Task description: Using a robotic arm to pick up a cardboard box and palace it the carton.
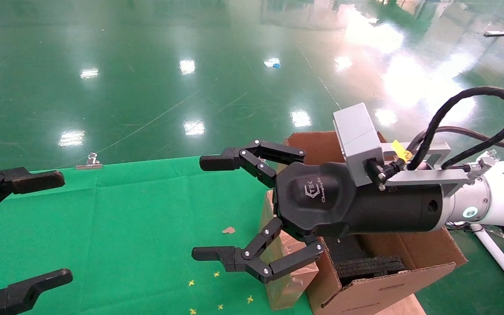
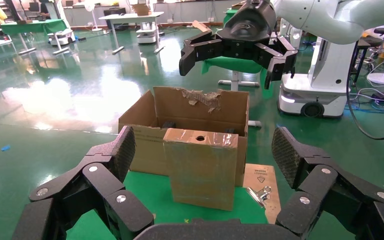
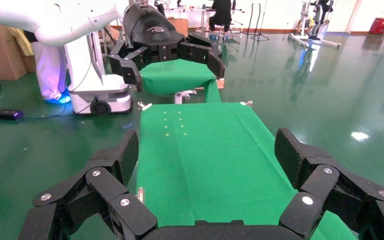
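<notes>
The right pincer (image 1: 208, 208) of the robotic arm (image 1: 475, 199) sits at centre frame in the head view, fingers spread wide with nothing between them, reaching from the right edge out over the green-covered desk (image 1: 125, 227). Its black wrist carries a grey camera block (image 1: 357, 138) and a looping black cable (image 1: 475, 118). The cardboard box (image 1: 285, 271) stands upright on the desk at lower centre, directly beneath the wrist and partly hidden by the lower finger; it touches the outer wall of the carton (image 1: 383, 288). In the left wrist view the same cardboard box (image 2: 201, 167) shows a glossy taped face and one small round hole on its top, backed against the carton (image 2: 180, 117), whose rear flap has a ragged, torn edge. Black foam padding (image 1: 370, 264) is visible inside the carton at lower right of the head view. The left pincer (image 1: 44, 225) is at the left edge of the head view, fingers also spread and empty, well apart from the box. A metal binder clip (image 1: 89, 162) lies at the far edge of the desk, left of centre. A small brown scrap (image 1: 229, 230) and several tiny yellow specks (image 1: 217, 291) lie on the cloth near the box. The floor (image 1: 147, 65) beyond is glossy green with light reflections.
</notes>
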You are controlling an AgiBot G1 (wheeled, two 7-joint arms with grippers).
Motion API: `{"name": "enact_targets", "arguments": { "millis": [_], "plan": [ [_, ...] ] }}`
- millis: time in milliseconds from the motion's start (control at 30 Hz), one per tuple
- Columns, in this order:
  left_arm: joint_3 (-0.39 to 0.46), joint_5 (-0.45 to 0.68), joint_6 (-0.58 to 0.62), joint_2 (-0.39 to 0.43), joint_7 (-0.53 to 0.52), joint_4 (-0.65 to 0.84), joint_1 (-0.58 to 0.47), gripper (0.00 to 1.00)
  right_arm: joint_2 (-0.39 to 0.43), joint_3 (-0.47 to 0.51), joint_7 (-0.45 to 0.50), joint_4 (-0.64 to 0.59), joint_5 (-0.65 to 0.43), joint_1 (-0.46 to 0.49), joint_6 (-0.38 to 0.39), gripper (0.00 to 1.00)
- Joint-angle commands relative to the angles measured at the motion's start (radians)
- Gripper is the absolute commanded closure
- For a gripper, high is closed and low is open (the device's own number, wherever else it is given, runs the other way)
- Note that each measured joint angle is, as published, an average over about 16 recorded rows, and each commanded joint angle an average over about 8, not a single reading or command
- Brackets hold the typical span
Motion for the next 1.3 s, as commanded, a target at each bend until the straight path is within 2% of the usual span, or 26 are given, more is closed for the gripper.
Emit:
{"name": "enact_targets", "arguments": {
  "millis": [33, 533, 733, 833, 933, 1167, 1300],
  "plan": [
    [0.000, 0.000, 0.000, 0.000, 0.000, 0.000, 0.000, 0.00, 0.000, 0.000, 0.000, 0.000, 0.000, 0.000, 0.000, 0.00],
    [0.000, 0.000, 0.000, 0.000, 0.000, 0.000, 0.000, 0.00, 0.001, -0.003, 0.003, 0.003, -0.006, 0.001, 0.000, 0.00],
    [0.000, 0.000, 0.000, 0.000, 0.000, 0.001, 0.000, 0.00, 0.002, -0.043, 0.050, 0.029, -0.082, 0.030, 0.012, 0.00],
    [0.001, 0.000, 0.000, 0.000, 0.000, 0.001, 0.000, 0.00, -0.008, -0.090, 0.098, 0.048, -0.174, 0.075, 0.018, 0.00],
    [0.001, 0.000, 0.000, 0.000, 0.000, 0.001, -0.001, 0.00, -0.041, -0.160, 0.151, 0.063, -0.311, 0.151, 0.006, 0.00],
    [0.001, -0.001, 0.000, 0.000, 0.001, 0.001, -0.001, 0.00, -0.198, -0.395, 0.283, 0.072, -0.710, 0.391, -0.062, 0.00],
    [0.001, -0.001, 0.000, 0.000, 0.001, 0.001, -0.001, 0.00, -0.274, -0.540, 0.376, 0.070, -0.875, 0.513, -0.080, 0.00]
  ]
}}
